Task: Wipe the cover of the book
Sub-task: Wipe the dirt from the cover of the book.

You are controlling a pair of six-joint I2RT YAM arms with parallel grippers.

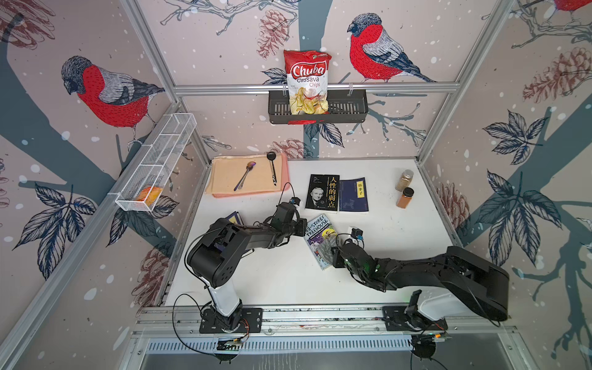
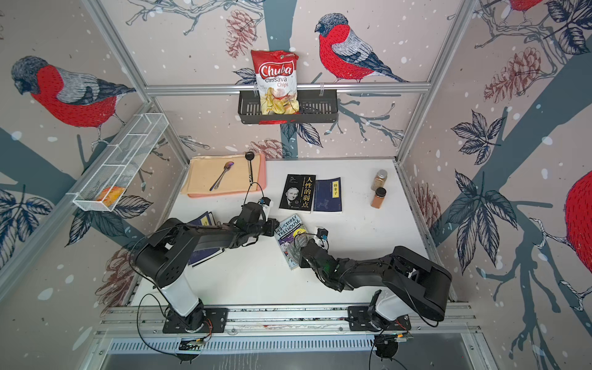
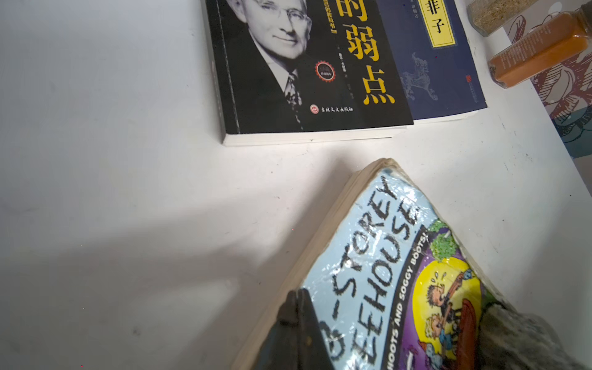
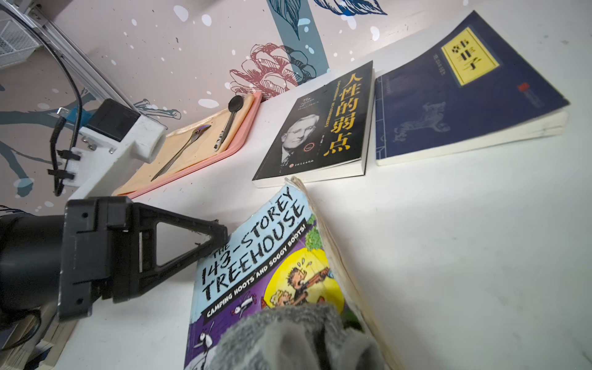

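treehouse book (image 3: 368,256) cover glossy, wrinkled film; grey cloth (image 4: 288,336) fuzzy; table (image 3: 96,160) matt white.

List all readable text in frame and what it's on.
"Chuba Cassava Chips": chip bag
"THE 143-STOREY TREEHOUSE": treehouse book
"CAMPING HOOTS AND SOGGY BOOTS!": treehouse book, under the title
"人性的弱点": black book
"韩非子": blue book
Tan spice jar, orange spice jar: labels too small to read
Small print on the book covers: blurred

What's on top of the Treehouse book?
A grey cloth, held by the right tool, and the shut left tool's tip at the title corner. The cover under the cloth is hidden.
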